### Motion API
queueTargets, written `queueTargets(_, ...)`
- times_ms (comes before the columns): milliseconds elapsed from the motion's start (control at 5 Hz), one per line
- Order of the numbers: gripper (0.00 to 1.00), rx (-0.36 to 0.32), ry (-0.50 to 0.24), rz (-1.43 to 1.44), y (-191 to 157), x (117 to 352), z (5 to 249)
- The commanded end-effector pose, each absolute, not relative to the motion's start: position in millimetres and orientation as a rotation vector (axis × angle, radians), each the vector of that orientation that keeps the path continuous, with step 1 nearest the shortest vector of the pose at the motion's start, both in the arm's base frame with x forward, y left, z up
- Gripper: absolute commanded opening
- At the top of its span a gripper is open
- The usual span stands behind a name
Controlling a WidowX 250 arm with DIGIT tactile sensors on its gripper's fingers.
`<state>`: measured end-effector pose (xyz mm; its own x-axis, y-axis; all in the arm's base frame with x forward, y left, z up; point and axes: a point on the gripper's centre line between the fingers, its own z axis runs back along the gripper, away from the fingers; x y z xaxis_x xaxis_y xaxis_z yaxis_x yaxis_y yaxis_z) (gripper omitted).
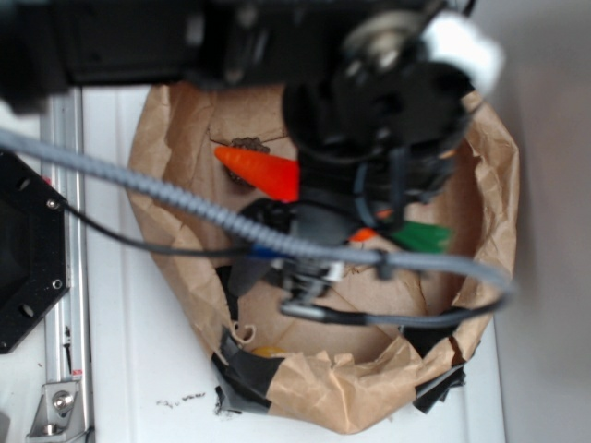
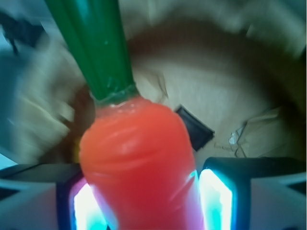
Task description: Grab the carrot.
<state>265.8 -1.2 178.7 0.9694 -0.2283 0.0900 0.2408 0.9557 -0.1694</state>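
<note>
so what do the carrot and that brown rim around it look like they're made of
The carrot looks like moulded plastic: smooth glossy orange body with shallow ridges and a dark green ridged stem. It sits between the gripper fingers. The brown rim looks like matte kraft paper, creased and rolled over, probably a paper bag, patched with what seems to be black tape.

White, smooth tabletop (image 1: pixel 138 369), strewn near its front edge with a few dark crumbs (image 1: pixel 180 401). Directly on it, a crumpled brown paper nest (image 1: pixel 360 392) patched with black tape (image 1: pixel 245 374); alongside, a silver metal rail (image 1: pixel 66 277).
</note>
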Motion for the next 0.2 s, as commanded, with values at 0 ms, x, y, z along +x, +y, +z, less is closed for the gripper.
queueTargets(0, 0.00, -0.142, -0.134, -0.216, -5.2, 277.2, 196.7)
